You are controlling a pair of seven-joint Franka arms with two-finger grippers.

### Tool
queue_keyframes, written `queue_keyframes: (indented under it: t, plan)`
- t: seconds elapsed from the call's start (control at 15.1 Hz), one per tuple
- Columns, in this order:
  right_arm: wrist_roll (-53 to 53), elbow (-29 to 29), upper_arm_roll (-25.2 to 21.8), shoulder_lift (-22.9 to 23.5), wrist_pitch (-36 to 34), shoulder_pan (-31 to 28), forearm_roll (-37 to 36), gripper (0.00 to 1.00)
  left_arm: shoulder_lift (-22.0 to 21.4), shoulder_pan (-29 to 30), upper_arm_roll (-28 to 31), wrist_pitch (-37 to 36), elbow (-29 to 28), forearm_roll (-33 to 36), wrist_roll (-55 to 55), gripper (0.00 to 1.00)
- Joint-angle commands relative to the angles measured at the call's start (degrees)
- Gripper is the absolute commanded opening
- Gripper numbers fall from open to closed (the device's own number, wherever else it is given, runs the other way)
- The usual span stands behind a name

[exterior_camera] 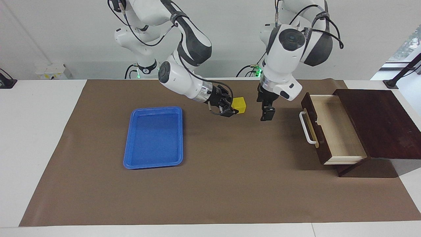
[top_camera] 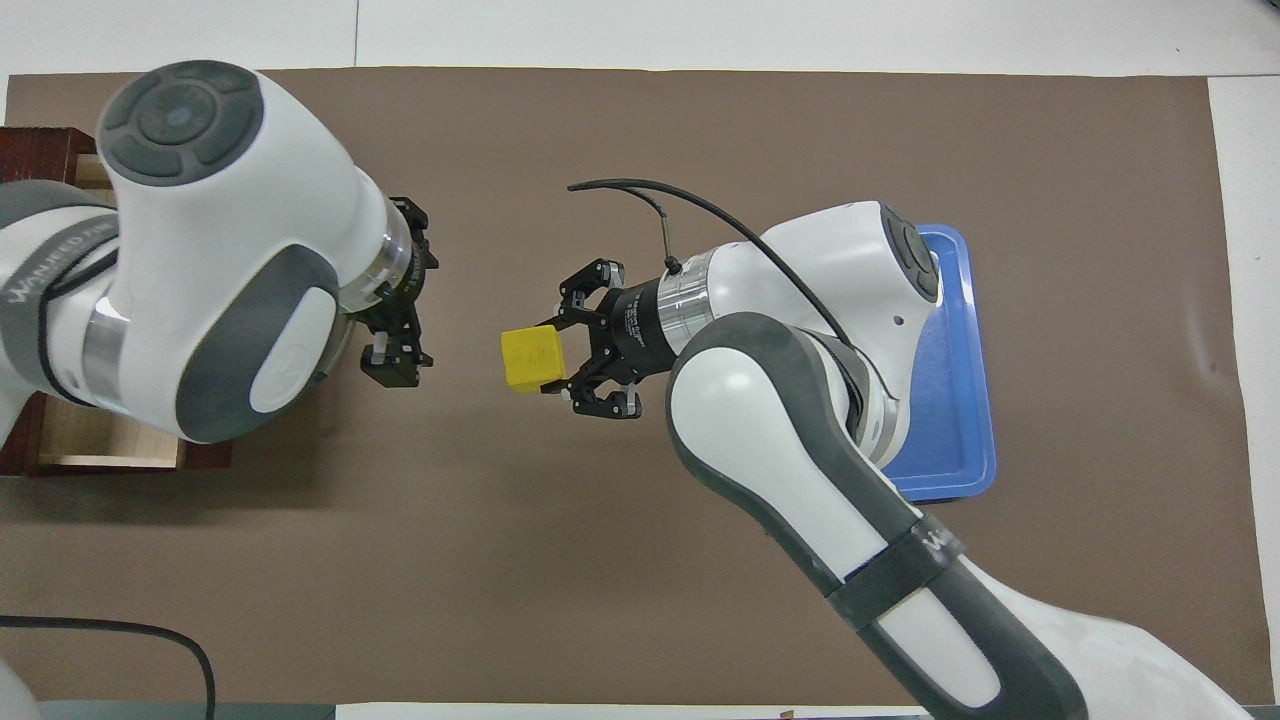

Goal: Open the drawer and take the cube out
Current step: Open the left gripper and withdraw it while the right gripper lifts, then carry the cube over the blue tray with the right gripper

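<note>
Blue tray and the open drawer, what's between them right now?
Between the blue tray and the drawer, the facing view shows the right gripper holding the cube, and the left gripper, over brown mat.

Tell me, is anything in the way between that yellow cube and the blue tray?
Nothing visible is. The right gripper holds the cube in the air over bare mat, and the mat between it and the empty blue tray holds nothing.

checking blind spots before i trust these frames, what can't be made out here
- Overhead view: the left arm covers most of the drawer.
- Overhead view: the right arm covers part of the blue tray.
- Facing view: the right tool hides part of the cube.
</note>
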Motion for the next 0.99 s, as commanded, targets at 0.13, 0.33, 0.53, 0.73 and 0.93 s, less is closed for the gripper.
queue_keyframes:
  t: [0.13, 0.33, 0.53, 0.73, 0.93]
  plan:
    - [-3.0, -0.4, 0.1, -1.0, -8.7, -11.3, 0.4, 0.0, -7.1, 9.0, -0.3, 10.7, -15.5, 3.6, 12.1, 1.0]
    - [-7.3, -0.7, -0.1, -0.8, -11.7, -17.0, -2.1, 0.0, -8.2, 14.0, -0.3, 13.3, -18.6, 3.6, 18.5, 1.0]
    - [-13.1, -0.6, -0.1, 1.9, -14.5, -22.8, -5.9, 0.0, -8.3, 17.6, -0.3, 14.6, -19.2, 3.7, 23.3, 1.0]
    - [-19.1, -0.3, -0.2, 4.6, -16.3, -26.4, -10.6, 0.0, -8.1, 20.7, -0.3, 17.1, -19.9, 3.6, 28.9, 1.0]
    - [-23.3, -0.5, -0.2, 5.7, -18.3, -29.9, -13.8, 0.0, -7.7, 25.1, -0.3, 18.2, -19.9, 3.7, 36.0, 1.0]
